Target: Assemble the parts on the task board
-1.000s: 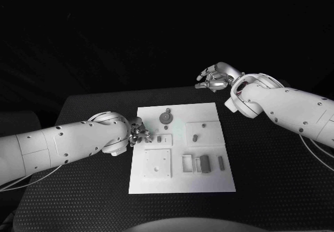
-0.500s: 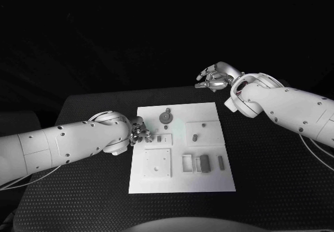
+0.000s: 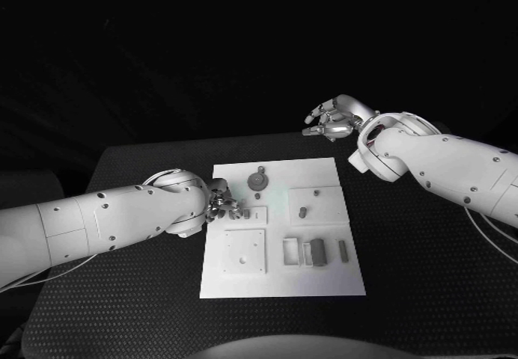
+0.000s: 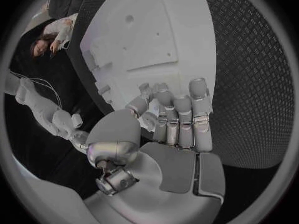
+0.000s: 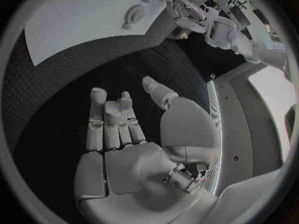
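1. Left hand (image 3: pixel 221 206) is sitting slightly further in over the left edge of the task board (image 3: pixel 324 280) than a second ago, fingers now nearer the small parts (image 3: pixel 254 215) beside it.
2. Left hand's fingers (image 4: pixel 177 115) are curling toward the thumb above the board; whether they are pinching a part, I cannot tell.
3. Right hand (image 3: pixel 330 123) is hovering unchanged beyond the board's far right corner, well apart from it, fingers loosely apart and holding nothing (image 5: pixel 115 134).
4. Task board is lying mid-bench (image 3: pixel 129 299); a round part (image 3: pixel 257 180) is resting near its far edge, and a slim bar and a thicker part are lying beside open trays toward the near right.
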